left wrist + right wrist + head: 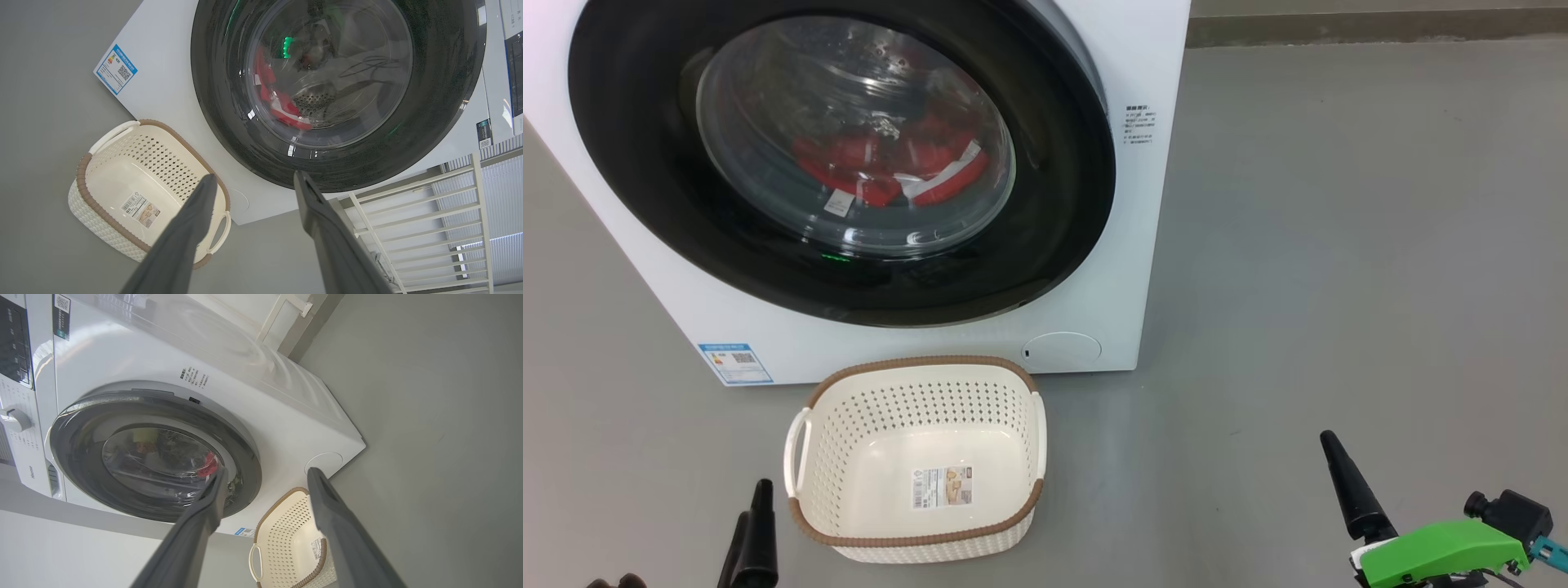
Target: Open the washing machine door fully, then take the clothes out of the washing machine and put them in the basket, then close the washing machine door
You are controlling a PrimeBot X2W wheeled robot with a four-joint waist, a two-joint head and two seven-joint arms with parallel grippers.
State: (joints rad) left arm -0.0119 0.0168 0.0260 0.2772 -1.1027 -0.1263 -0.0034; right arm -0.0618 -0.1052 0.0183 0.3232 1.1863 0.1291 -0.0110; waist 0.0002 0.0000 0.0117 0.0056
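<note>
I have the washing machine (1147, 245) straight ahead, its door (629, 163) slightly ajar. Behind the door's window the red clothes (874, 163) lie low inside the machine, with a small white tag (837, 202) showing. The basket (907, 400) stands on the floor (1339, 245) just in front of the machine, below the door, a barcoded sticker (942, 487) on its bottom. Low on the machine's front are a blue label (734, 363) with a QR code and a round cap (1062, 349). The print (1139, 122) beside the door is too small for me to read. A brand mark (31, 472) on the machine's panel looks like Hisense. My left gripper (255, 176) and right gripper (268, 472) are both spread wide, holding nothing, short of the machine.
</note>
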